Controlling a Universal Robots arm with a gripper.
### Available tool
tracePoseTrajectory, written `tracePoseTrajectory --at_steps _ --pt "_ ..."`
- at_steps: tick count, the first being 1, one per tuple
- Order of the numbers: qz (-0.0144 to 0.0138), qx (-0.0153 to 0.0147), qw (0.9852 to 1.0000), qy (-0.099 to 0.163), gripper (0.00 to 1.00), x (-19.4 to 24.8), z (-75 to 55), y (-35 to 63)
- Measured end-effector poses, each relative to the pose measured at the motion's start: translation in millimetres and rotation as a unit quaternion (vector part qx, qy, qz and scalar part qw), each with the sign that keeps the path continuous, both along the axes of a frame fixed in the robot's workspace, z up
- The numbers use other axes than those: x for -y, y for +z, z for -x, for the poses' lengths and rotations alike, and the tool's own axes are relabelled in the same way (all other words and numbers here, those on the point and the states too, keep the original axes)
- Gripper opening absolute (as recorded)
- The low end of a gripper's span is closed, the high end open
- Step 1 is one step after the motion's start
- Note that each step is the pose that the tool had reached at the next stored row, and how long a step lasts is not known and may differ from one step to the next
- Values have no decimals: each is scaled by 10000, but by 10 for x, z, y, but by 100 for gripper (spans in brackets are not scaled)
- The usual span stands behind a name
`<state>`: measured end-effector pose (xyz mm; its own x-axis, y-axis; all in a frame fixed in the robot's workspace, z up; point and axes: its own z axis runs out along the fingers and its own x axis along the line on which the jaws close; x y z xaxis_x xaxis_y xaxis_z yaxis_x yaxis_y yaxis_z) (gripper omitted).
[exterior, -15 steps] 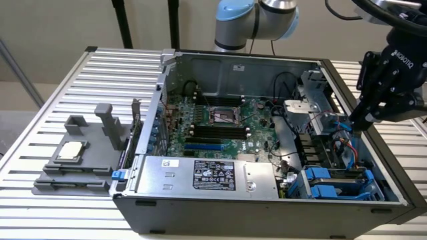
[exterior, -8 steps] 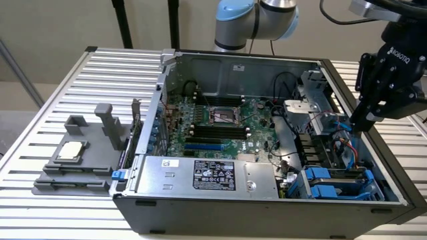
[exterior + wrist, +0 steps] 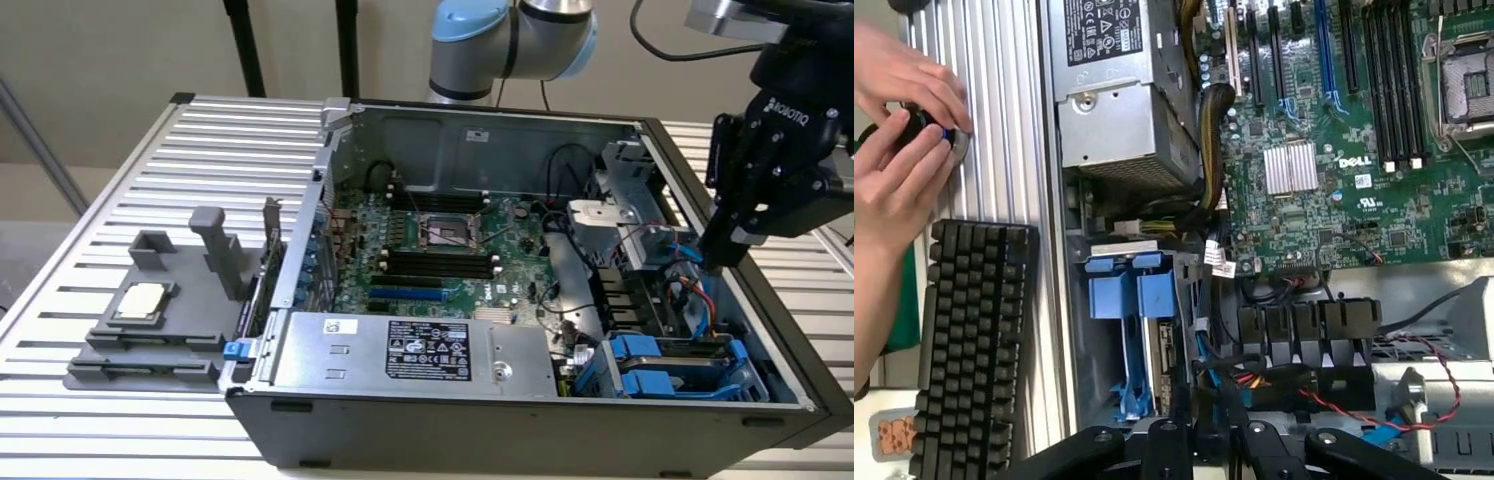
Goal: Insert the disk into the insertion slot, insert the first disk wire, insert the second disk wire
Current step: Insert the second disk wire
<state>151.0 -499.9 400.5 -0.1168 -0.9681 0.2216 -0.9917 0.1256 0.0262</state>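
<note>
Plainly the disk (image 3: 657, 368) sits in its slot (image 3: 750, 380) at the case's (image 3: 534, 432) front corner, while our gripper (image 3: 731, 255), fingers seemingly partly open, hangs among loose wires (image 3: 705, 300) we fear snagging.

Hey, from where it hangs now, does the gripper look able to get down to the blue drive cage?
Probably yes. The gripper hangs over the open computer case, near the insertion slot, and nothing covers the slot from above. Loose cables close by might snag, though.
</note>
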Motion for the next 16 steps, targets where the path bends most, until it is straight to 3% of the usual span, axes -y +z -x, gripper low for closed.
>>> tracePoseTrajectory --at_steps 4,12,14,16 --pt "-1 0 10000 0 25 -38 3 -38" --pt "12 0 10000 0 25 -229 20 -36" --pt "24 0 10000 0 25 -271 23 -27" --pt "52 0 10000 0 25 -273 23 -26"
